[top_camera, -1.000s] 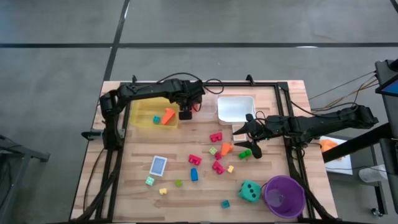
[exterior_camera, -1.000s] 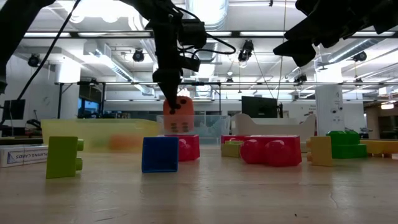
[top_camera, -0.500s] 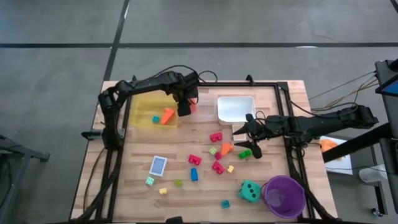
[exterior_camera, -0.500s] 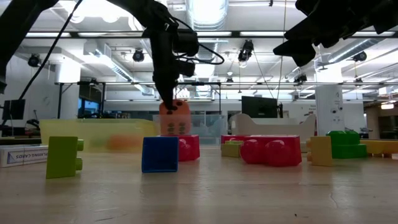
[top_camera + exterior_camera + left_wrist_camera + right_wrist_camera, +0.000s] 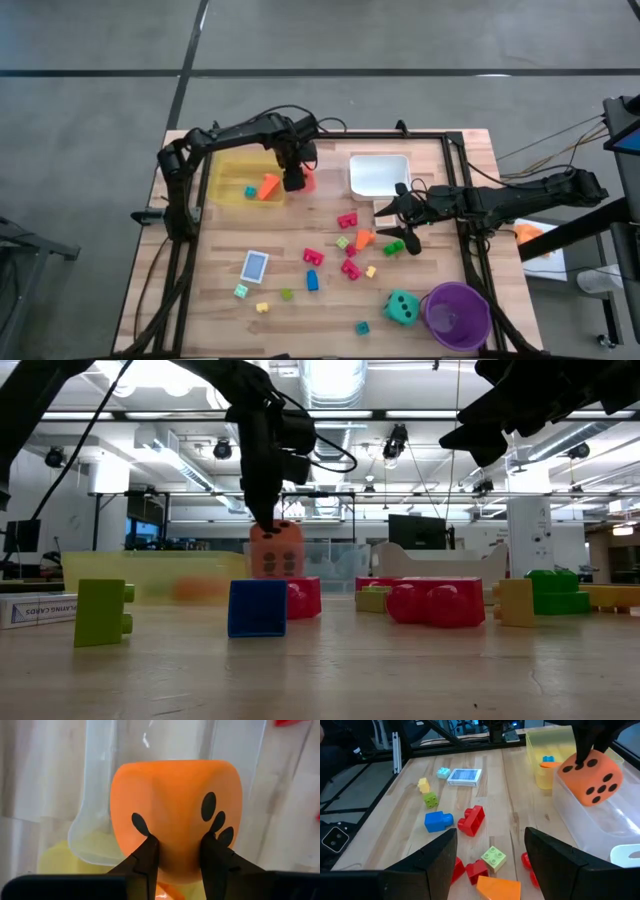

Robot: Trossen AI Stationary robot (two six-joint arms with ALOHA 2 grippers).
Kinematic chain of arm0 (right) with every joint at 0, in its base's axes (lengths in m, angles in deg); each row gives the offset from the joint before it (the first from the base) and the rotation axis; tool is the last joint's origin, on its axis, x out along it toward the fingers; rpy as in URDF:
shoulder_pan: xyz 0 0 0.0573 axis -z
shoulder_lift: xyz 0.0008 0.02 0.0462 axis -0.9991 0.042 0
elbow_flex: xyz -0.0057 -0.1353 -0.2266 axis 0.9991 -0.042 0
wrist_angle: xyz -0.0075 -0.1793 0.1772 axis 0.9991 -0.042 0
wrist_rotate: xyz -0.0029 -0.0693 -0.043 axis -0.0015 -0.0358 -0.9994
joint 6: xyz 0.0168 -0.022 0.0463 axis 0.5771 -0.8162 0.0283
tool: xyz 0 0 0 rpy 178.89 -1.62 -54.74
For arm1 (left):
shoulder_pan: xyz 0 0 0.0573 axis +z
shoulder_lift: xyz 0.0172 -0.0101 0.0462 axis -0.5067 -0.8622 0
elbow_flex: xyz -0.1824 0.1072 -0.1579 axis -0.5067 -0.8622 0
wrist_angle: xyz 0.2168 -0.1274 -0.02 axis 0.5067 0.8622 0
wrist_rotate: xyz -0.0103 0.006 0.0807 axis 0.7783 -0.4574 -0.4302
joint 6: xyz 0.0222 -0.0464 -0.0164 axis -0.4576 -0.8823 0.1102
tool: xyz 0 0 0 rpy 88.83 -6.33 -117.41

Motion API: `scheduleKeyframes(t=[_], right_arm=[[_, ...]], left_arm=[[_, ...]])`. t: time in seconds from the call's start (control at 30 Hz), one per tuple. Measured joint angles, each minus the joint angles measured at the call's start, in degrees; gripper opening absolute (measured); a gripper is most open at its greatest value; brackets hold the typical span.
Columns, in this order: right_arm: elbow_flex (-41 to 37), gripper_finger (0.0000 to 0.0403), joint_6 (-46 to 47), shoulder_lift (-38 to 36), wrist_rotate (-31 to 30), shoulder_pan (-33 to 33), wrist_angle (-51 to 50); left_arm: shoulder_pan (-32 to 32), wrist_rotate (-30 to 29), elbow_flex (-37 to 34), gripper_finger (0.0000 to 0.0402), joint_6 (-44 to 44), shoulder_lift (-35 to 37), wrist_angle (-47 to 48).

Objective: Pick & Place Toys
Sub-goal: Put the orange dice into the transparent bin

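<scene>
My left gripper (image 5: 294, 180) points down over the end of the clear tray (image 5: 600, 830) beside the yellow tray (image 5: 232, 185) and is shut on the orange dotted die (image 5: 590, 775). The low view shows that die (image 5: 275, 550) behind a blue block (image 5: 257, 607). My right gripper (image 5: 400, 225) waits open at the table's right, above the blocks (image 5: 350, 240). Loose blocks (image 5: 470, 820), a card (image 5: 254, 266) and a teal die (image 5: 402, 308) lie on the wood. My left gripper pinches the orange die between its two fingers (image 5: 147, 855) at an upper corner (image 5: 577, 764), coming from above and pointing down. The die hangs tilted below the fingers. Whether its lower edge (image 5: 587, 802) touches the clear tray, I cannot tell.
The yellow tray holds an orange block (image 5: 268, 186) and a small blue one (image 5: 251, 191). A white tray (image 5: 378, 175) stands right of the clear one. A purple cup (image 5: 457, 315) sits at the near right corner. Bare wood lies along the near left.
My left gripper has shifted a little toward the table's left edge and rolled at the wrist. The orange die has gone with it, turned about and sunk slightly toward the clear tray.
</scene>
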Motion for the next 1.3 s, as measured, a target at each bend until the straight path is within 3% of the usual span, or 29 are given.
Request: scheduleKeyframes(t=[0.2,0.47,0.97,1.2,1.3], right_arm=[[0.00,0.0230,-0.01,0.02,0.00,0.00,0.00],[0.00,0.0230,-0.01,0.00,0.00,0.00,0.01],[0.00,0.0230,0.09,0.00,0.00,0.02,0.01],[0.00,0.0230,-0.01,0.00,0.00,0.02,0.01],[0.00,0.0230,-0.01,0.00,0.00,0.02,0.01]], left_arm=[[0.04,1.50,0.00,0.0082,0.40,0.00,-0.16],[-0.06,-1.03,0.00,0.0059,0.44,-0.55,-1.61],[1.76,2.41,0.29,0.0024,0.13,-3.93,-1.37],[2.56,2.42,0.15,0.0024,-0.65,-3.89,-2.04],[2.47,2.19,0.09,0.0046,-0.61,-3.91,-3.31]])
